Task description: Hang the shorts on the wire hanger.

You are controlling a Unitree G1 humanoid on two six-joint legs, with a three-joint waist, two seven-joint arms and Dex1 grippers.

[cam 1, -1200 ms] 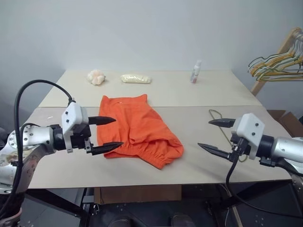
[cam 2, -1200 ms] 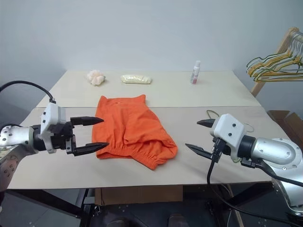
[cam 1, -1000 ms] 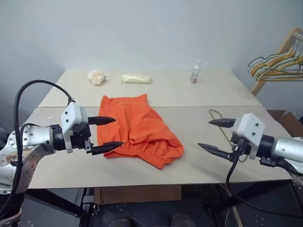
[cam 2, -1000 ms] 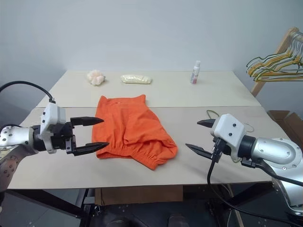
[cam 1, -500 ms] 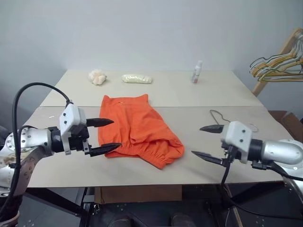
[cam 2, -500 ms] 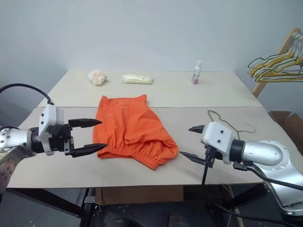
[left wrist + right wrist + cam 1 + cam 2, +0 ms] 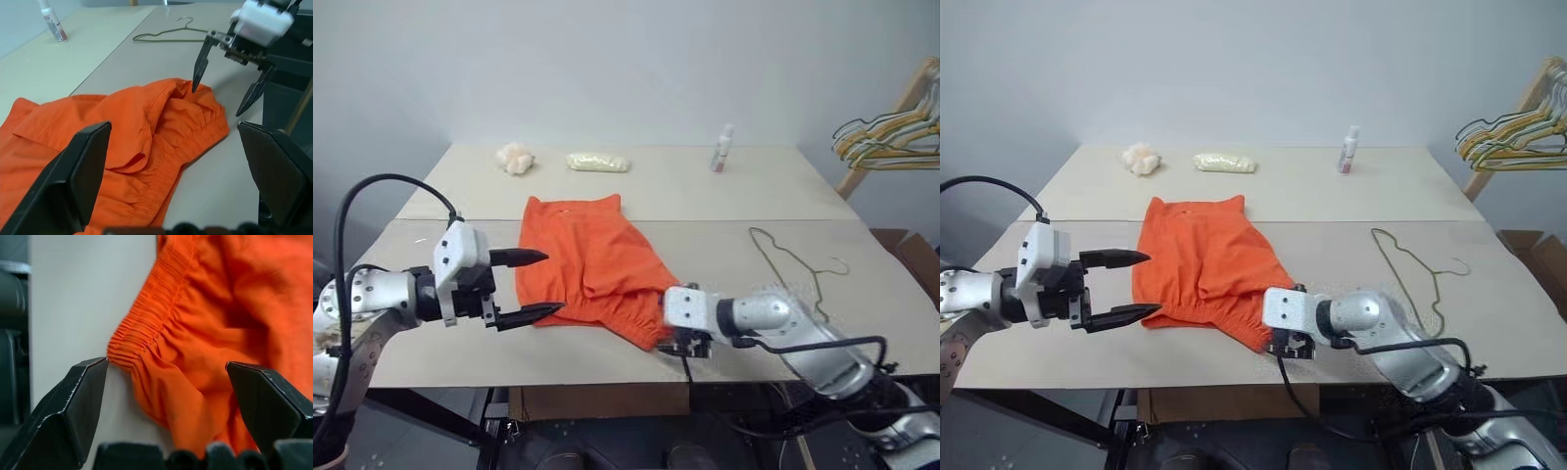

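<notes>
Smooth beige tabletop point(image 7: 724, 196) is seen before a plain pale wall. Bright orange cloth shorts point(image 7: 592, 264) are laid flat near its front edge, crumpled, the gathered elastic waistband puckered at the near corner. Right gripper point(image 7: 230, 88) is spread wide at that waistband corner, nothing grasped. Left gripper point(image 7: 530, 286) is likewise spread, held just beside the shorts' left edge. Thin dark wire hanger point(image 7: 793, 264), triangular with a curved hook, is lying well apart on the right.

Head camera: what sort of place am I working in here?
Likely a lab or test room: plain beige table against a bare wall, a rack of hangers, orange shorts and a wire hanger laid out.
</notes>
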